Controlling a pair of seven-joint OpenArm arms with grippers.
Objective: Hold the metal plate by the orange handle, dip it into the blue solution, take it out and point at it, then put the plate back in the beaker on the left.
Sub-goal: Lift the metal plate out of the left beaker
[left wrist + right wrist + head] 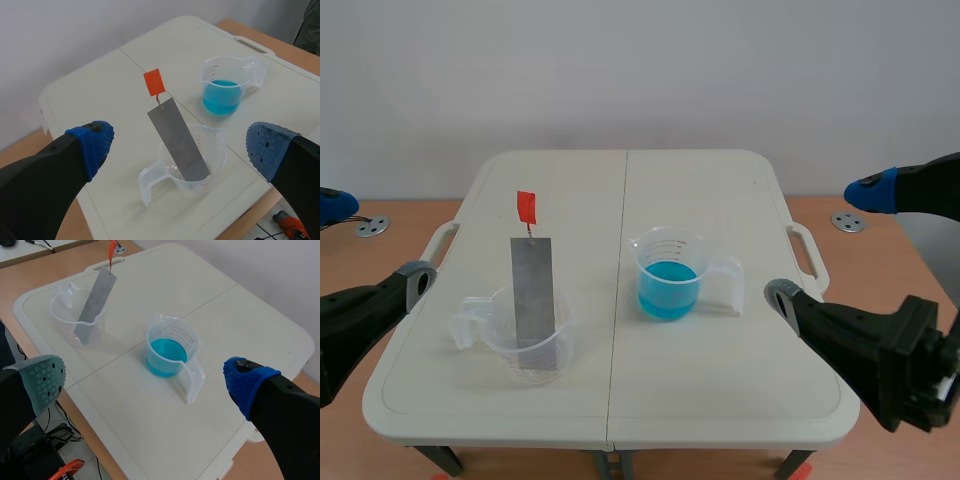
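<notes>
A grey metal plate (533, 290) with an orange handle (526, 207) on top leans in an empty clear beaker (525, 345) on the left half of the table. Another clear beaker (668, 275), right of the middle, holds blue solution. My left gripper (375, 243) hovers open off the table's left edge, apart from the plate. In the left wrist view the plate (177, 140), its handle (154, 82) and its beaker (215, 150) lie ahead of the open left gripper (180, 140). My right gripper (825, 243) is open near the right edge; the blue beaker (167, 352) lies ahead of it (145, 379).
The white folding table (720, 190) has a seam down its middle and carry handles on both sides. A wooden bench top shows around it, with round metal discs (847, 221) left and right. The far half of the table is bare.
</notes>
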